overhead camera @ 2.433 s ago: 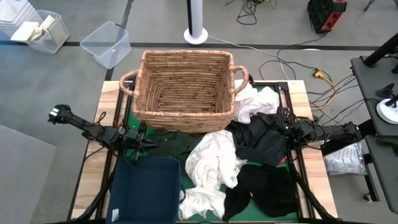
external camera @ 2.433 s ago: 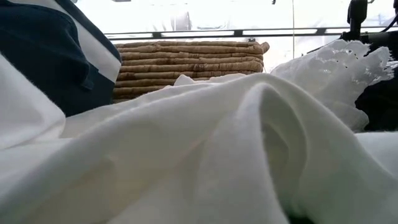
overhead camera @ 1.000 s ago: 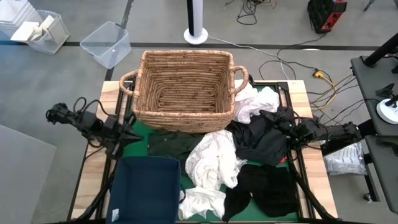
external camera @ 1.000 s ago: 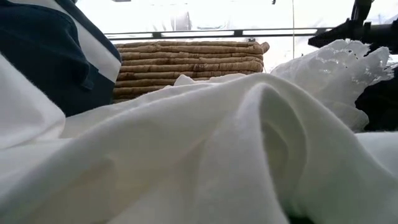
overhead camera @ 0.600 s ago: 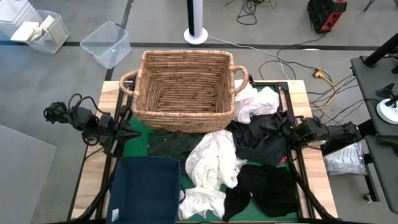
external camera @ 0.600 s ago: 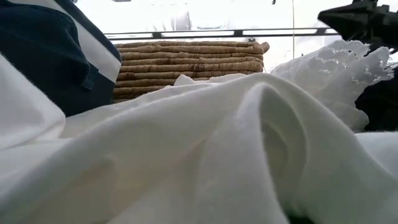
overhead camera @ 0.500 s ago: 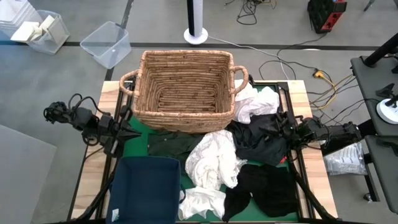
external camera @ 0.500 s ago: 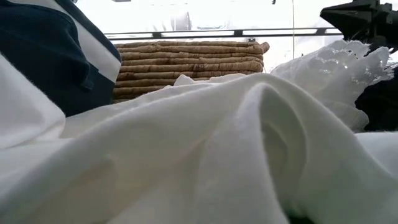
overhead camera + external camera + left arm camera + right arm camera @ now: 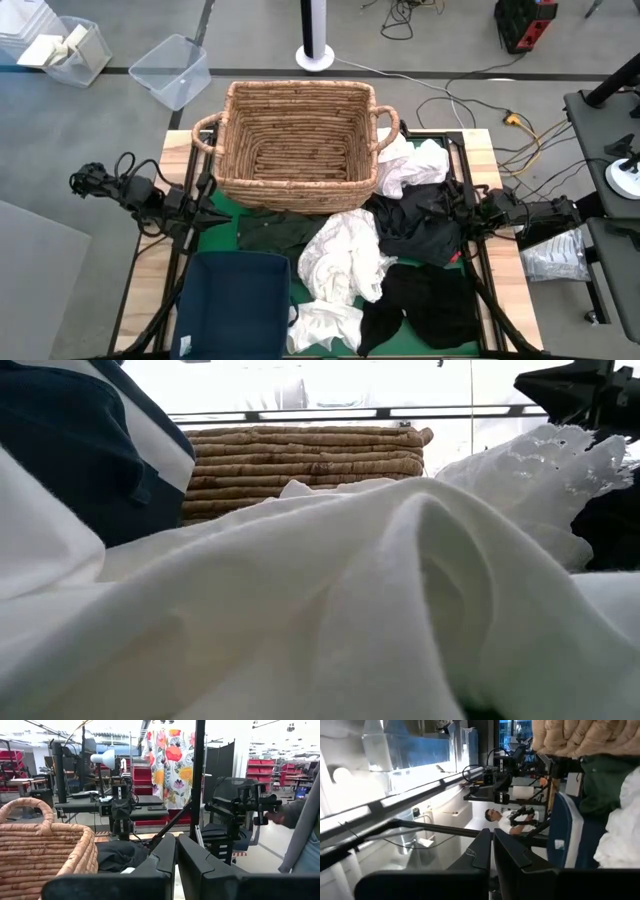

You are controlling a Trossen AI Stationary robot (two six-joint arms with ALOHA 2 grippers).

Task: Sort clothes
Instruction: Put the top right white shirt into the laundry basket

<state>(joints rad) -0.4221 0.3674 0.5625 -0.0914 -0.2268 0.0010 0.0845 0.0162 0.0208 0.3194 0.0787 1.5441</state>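
Observation:
The clothes lie heaped on the table's right half: a crumpled white garment [image 9: 345, 255], another white one [image 9: 325, 325] at the near edge, a third white one [image 9: 415, 165] beside the basket, a dark grey one [image 9: 420, 228], a black one [image 9: 430, 300], and a dark green one [image 9: 272, 230] partly under the basket's near side. My left gripper [image 9: 215, 218] hovers shut over the table's left edge, holding nothing. My right gripper [image 9: 455, 207] is shut and empty, raised above the dark grey garment and rolled onto its side. In the low view it [image 9: 570, 390] is clear of the lace-edged white cloth [image 9: 540, 470].
The tan wicker basket [image 9: 300, 135] takes up the far middle of the table. The navy fabric bin [image 9: 235, 305] stands at the near left. White cloth [image 9: 320, 600] fills the low view. A person [image 9: 507, 822] sits beyond the table, and a sleeve [image 9: 300, 830] shows in the left wrist view.
In the low view my right gripper has risen slightly and levelled out above the lace-edged white cloth. The clothes have not moved.

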